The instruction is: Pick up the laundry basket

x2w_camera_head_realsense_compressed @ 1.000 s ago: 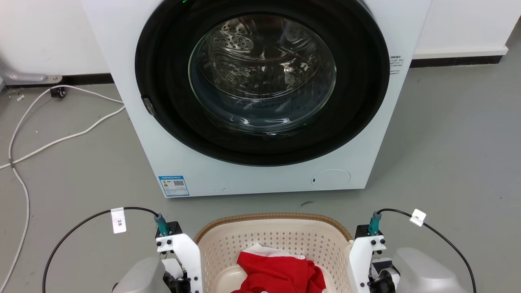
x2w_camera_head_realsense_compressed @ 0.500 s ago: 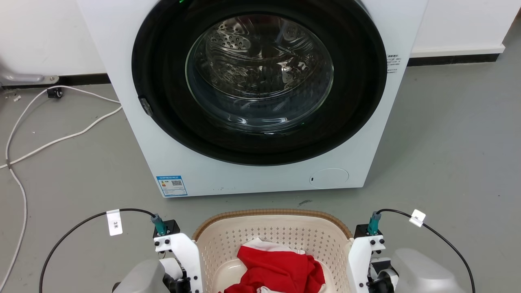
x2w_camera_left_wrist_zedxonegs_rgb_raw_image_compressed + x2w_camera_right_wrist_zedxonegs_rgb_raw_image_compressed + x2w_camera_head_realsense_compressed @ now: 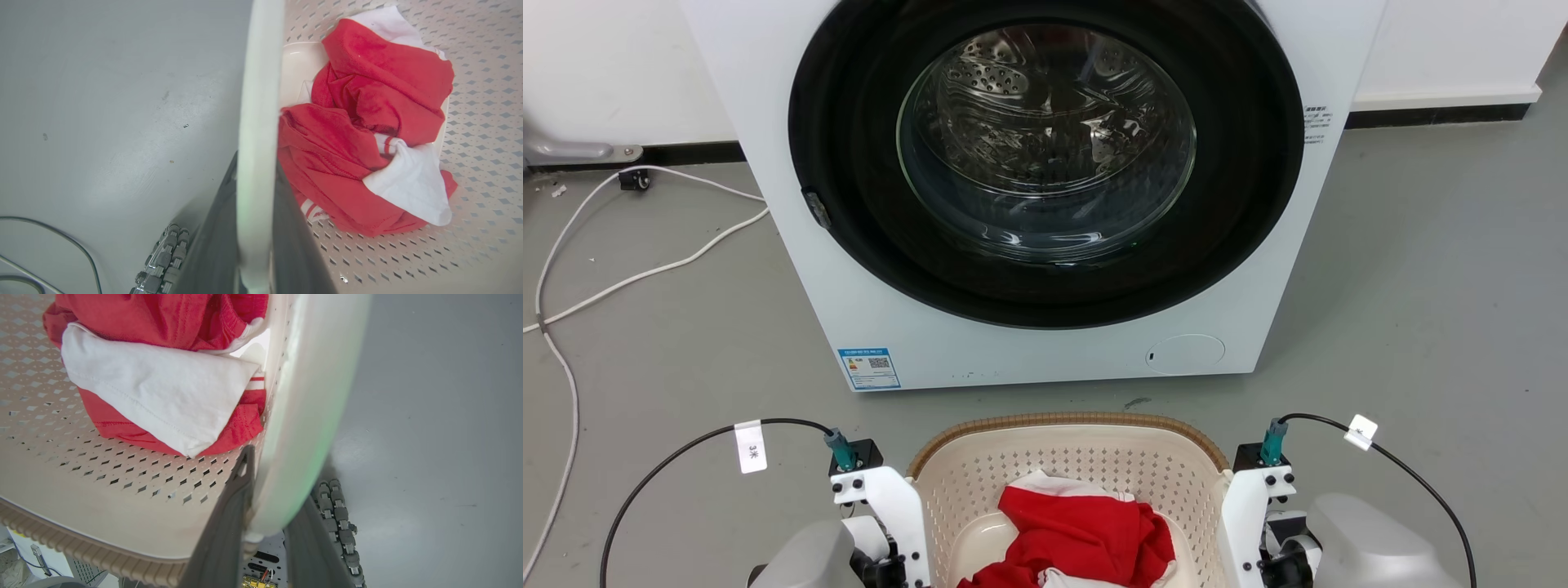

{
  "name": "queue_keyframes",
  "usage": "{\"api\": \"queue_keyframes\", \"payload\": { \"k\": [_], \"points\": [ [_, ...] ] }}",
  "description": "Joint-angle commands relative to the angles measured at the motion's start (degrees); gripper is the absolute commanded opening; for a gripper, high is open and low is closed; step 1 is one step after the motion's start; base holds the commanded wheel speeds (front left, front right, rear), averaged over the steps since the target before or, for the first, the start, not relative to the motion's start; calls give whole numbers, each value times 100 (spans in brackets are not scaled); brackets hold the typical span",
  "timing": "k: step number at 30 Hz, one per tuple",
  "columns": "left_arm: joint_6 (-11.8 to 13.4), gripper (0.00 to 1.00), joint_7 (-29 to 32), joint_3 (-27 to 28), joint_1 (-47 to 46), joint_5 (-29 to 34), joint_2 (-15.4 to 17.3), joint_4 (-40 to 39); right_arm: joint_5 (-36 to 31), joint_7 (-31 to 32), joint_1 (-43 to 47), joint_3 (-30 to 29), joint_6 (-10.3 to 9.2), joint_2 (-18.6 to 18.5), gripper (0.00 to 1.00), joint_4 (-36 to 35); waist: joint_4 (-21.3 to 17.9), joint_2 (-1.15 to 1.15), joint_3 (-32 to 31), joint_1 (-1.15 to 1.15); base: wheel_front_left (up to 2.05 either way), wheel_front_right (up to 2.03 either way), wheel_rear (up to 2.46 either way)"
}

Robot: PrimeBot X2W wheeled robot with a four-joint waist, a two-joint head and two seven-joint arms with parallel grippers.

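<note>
Left pincer (image 3: 256,163) and right pincer (image 3: 278,477) each closed tight on a white side handle (image 3: 259,81) of the laundry basket (image 3: 1062,419), one finger inside the wall, one outside; basket held between them, red and white clothes (image 3: 359,134) heaped within. Beyond the fingertips, grey floor (image 3: 1421,286), then a washing machine (image 3: 1045,359). Risk, as a guess: uneven lifting, smooth handle slipping free, basket tipping, clothes spilling.

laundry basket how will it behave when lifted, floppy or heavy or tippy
Probably light: the laundry basket has perforated walls and holds a red and white garment. Likely fairly stiff, being moulded plastic. Tipping seems unlikely with the left hand and right hand gripping opposite sides.
</note>
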Motion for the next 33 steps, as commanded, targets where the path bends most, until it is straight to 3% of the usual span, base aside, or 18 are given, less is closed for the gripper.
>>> {"api": "queue_keyframes", "payload": {
  "k": [1, 33],
  "points": [
    [-2, 0, -61, 7, -32, -45, -20, -33, 25, -19, -94, 16, 45, 68, 0, -6, -1, 0, 1, 0, 0, 0, 0],
    [26, 0, -167, -128, 53, -198, -28, -33, 160, -75, -15, 132, 45, 67, 0, 28, 30, 0, 7, 0, 0, 0, 0]
  ]
}}
